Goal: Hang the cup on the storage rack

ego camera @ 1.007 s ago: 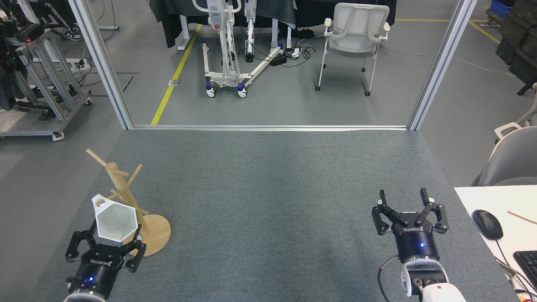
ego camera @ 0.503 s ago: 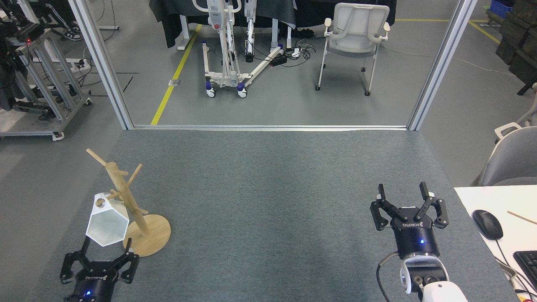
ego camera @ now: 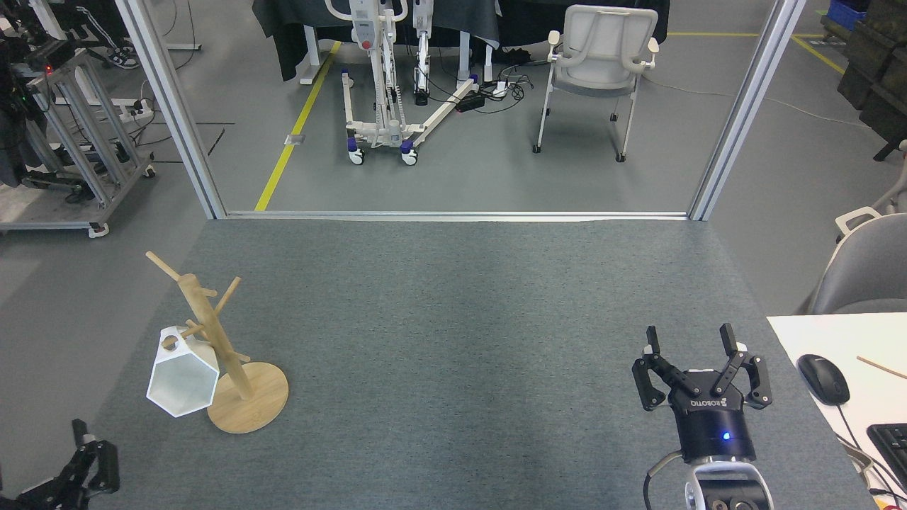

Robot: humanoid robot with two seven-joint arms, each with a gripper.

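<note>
The white faceted cup (ego camera: pixel 183 379) hangs by its handle hole on a low left peg of the wooden storage rack (ego camera: pixel 249 400), its rim tilted down toward me. No gripper touches it. My left gripper (ego camera: pixel 91 464) sits at the bottom-left corner, below and left of the cup. Only one splayed finger of it shows, standing open with nothing in it. My right gripper (ego camera: pixel 689 334) is far off at the lower right, open and empty.
The rack stands on a grey carpeted table (ego camera: pixel 453 319) near its left edge. A white desk (ego camera: pixel 836 340) with a mouse (ego camera: pixel 822 379) and keyboard borders the right gripper. Beyond the far edge are metal frame posts, a chair and a wheeled lift.
My left gripper let go of the cup, which now hangs on the peg, and drew back down and left almost out of view. The right gripper rose slightly toward me.
</note>
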